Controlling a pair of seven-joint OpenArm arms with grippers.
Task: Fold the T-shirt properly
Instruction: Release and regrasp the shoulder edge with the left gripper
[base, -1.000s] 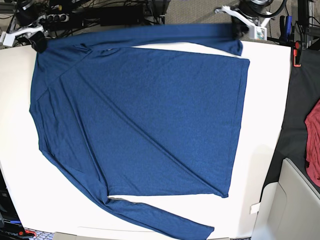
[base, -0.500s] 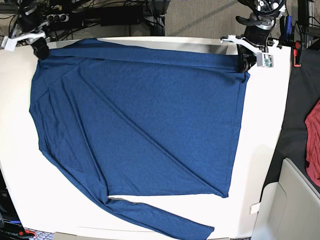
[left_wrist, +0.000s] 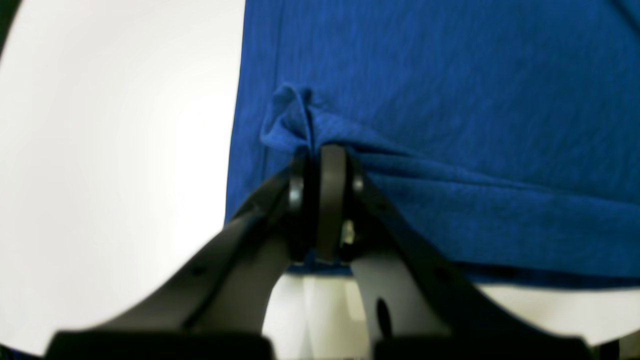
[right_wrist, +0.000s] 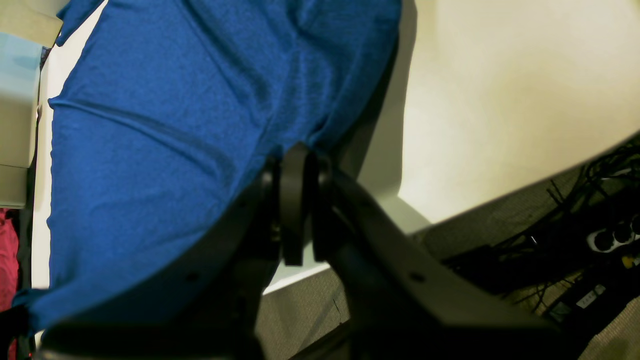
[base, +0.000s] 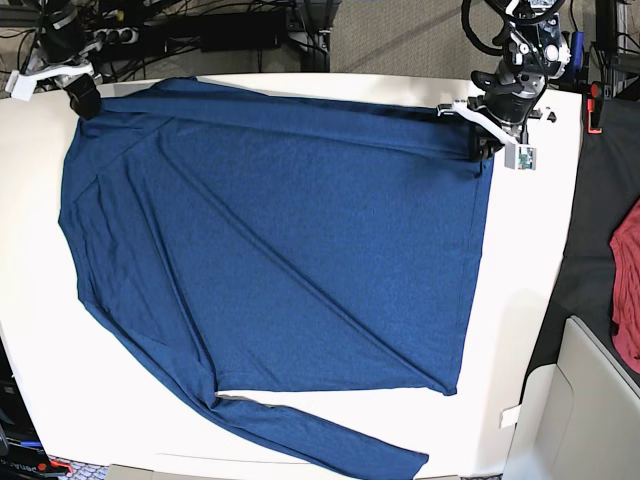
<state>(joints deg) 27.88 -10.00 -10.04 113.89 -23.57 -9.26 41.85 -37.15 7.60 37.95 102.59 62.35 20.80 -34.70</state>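
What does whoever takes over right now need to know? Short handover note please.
Left claw: shut on the T-shirt, pinching the sleeve's cuff end near the hem corner.
Right claw: shut on the T-shirt at the shoulder end of that sleeve.
T-shirt: spread flat on the white table; far sleeve stretched between both claws and laid over the body's far edge; near sleeve out along the table's near edge.
Done: the far sleeve fold, not yet released.
Left: near sleeve, body folds.
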